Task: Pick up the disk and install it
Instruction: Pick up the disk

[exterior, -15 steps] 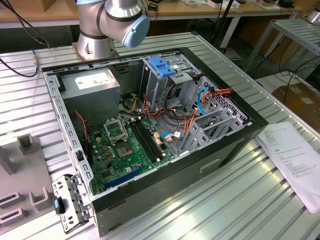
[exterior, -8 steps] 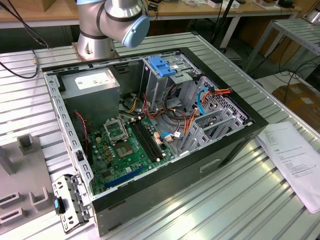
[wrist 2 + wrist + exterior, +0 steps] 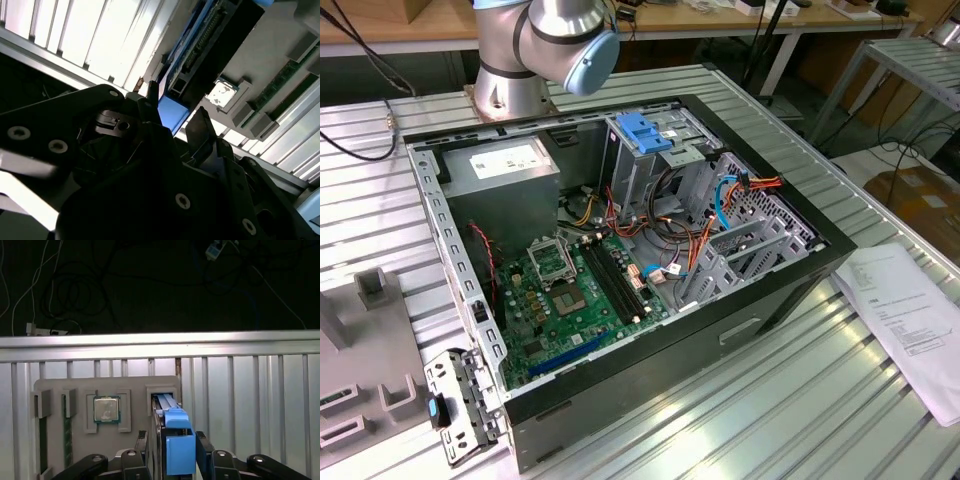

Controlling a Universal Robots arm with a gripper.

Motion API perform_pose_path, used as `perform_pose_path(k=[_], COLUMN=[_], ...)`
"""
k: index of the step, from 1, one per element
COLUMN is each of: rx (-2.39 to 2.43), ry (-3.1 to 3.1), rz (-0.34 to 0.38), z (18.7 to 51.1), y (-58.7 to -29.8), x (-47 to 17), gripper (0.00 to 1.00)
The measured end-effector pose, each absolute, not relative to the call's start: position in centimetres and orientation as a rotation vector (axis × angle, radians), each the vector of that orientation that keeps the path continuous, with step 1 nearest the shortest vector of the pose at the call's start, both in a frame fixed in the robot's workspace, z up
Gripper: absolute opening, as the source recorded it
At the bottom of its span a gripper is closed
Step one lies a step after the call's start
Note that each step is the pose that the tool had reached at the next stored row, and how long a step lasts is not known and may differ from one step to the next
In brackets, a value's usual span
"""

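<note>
The disk [image 3: 179, 450] stands on edge in a slot of a grey holder plate [image 3: 55, 385], with its blue side rail facing the camera. My gripper [image 3: 172, 440] straddles it, and a dark finger [image 3: 142, 440] stands beside each flat side, not yet closed on it. In the second wrist view the same blue rail of the disk [image 3: 170, 112] sits between the two fingers [image 3: 202, 125] of the gripper [image 3: 175, 112]. In the exterior view the open computer case [image 3: 620, 250] lies on the table with its metal drive cage [image 3: 655, 165] under a blue latch.
A processor chip [image 3: 106, 409] and memory sticks [image 3: 41, 440] sit in other pockets of the holder. The holder's edge [image 3: 360, 400] shows at the exterior view's left. A grey power supply [image 3: 500, 165] fills a case corner. Paper sheets [image 3: 910, 310] lie at the right.
</note>
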State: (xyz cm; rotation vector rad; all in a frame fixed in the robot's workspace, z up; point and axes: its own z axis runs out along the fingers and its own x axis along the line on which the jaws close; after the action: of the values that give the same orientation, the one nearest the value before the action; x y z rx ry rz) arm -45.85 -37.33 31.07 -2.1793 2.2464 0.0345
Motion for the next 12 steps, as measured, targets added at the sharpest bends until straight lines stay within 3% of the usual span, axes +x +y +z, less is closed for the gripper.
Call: perform_pose_path(k=[12], rx=[-2.186], ry=[2.240], rz=[0.033], z=[29.61], y=[-37.19], x=[-45.96], gripper=[0.50])
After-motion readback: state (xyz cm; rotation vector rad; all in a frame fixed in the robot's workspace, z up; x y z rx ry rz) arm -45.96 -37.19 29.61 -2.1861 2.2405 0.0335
